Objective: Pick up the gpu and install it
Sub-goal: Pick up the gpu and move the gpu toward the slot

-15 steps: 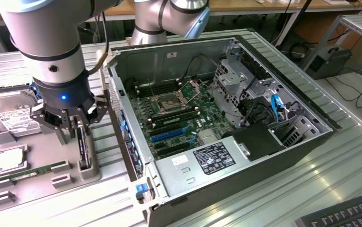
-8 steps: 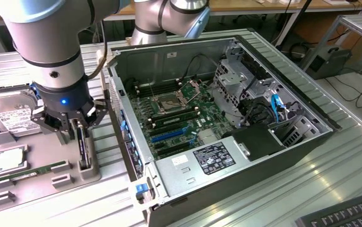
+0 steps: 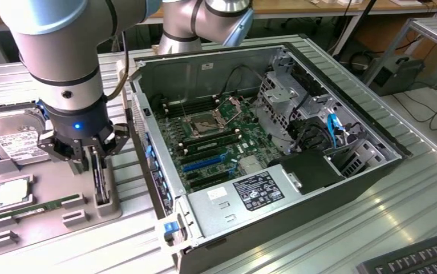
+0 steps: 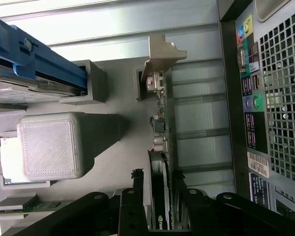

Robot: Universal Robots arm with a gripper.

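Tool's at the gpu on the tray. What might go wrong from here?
1. The gpu stands on edge in the grey tray, its bracket seated in a holder notch; an off-axis lift might snag it.
2. The rear of the computer case stands close beside the tool; a swing could clip it.

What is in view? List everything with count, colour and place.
gpu: one, black with silvery bracket, on edge in a tray slot.
hard drive: one, silver with white label, on the tray, exterior view's far left.
square chip: one, silvery, in a tray pocket.
memory stick: one, green, tray's near edge.
tray: one, grey, on the table.
table: one, ribbed metal, under everything.
computer case: one, dark, open, exterior view's right of the tray.
keyboard: one, black, exterior view's lower right corner.
arm: one, silver-grey, above the tray.
gripper: one, black, directly over the gpu.
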